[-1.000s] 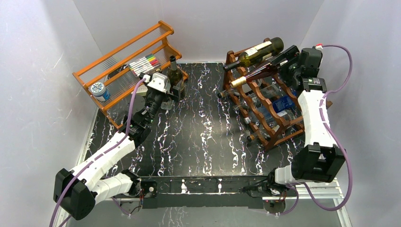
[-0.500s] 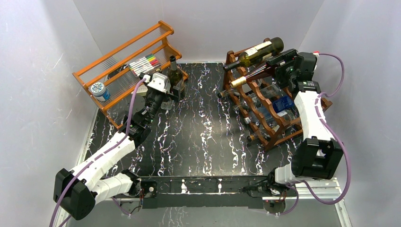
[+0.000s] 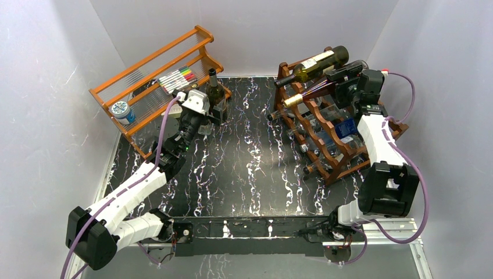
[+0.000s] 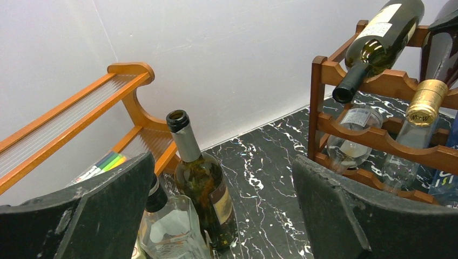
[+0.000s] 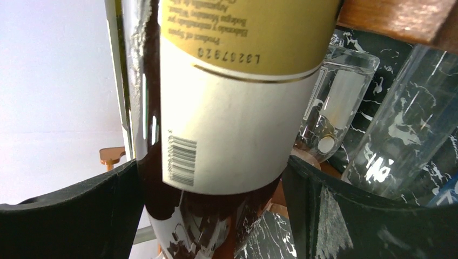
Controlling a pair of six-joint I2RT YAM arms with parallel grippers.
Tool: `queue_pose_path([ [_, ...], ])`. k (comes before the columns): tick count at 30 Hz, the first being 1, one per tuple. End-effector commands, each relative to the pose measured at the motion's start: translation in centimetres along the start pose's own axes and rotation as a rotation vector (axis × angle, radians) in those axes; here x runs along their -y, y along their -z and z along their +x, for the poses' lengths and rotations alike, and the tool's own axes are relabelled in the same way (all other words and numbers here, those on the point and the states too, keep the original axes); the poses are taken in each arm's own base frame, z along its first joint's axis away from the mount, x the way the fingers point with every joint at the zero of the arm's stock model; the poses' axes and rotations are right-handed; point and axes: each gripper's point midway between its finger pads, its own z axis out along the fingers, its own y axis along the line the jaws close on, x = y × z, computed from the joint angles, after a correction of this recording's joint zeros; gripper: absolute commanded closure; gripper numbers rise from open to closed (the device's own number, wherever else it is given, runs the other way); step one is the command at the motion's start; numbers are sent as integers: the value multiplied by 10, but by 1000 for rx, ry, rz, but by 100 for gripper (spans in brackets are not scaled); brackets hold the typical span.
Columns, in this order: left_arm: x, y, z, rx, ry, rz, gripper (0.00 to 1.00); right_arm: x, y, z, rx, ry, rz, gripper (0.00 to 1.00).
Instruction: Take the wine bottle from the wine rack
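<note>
The dark reddish-brown wine rack [image 3: 328, 152] stands at the back right and also shows in the left wrist view [image 4: 378, 137]. A dark red wine bottle [image 3: 311, 93] with a gold cap lies on its upper tier. In the right wrist view its white and gold label [image 5: 232, 108] fills the frame. My right gripper [image 3: 344, 78] is open, its fingers [image 5: 345, 216] close on either side of that bottle's lower body [image 5: 213, 216]. My left gripper [image 4: 224, 216] is open and empty, far from the rack.
A green bottle [image 3: 317, 61] lies on the rack's top tier, with clear bottles [image 3: 343, 127] lower down. An upright green bottle [image 4: 202, 183] and a clear bottle [image 4: 170, 229] stand before my left gripper, by the orange rack [image 3: 151, 64] holding markers [image 3: 177, 77] and a tin [image 3: 122, 110].
My right gripper has moved left along the gold-capped bottle, so its fingers now straddle the body. The bottle stays on the rack. The left arm has not moved.
</note>
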Motion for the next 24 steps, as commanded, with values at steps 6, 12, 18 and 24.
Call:
queue_pose_path([
  [6,2,-1,-17,59,9,13,2,-24,-2,-5,31,-65,-158,2],
  [12,4,-1,-17,61,14,22,2,-30,-2,2,12,-89,-193,2],
  [18,5,-1,-17,61,16,23,2,-32,-5,11,-9,-116,-204,2],
  [24,5,-1,-18,64,18,25,2,-36,-4,11,10,-136,-210,14],
])
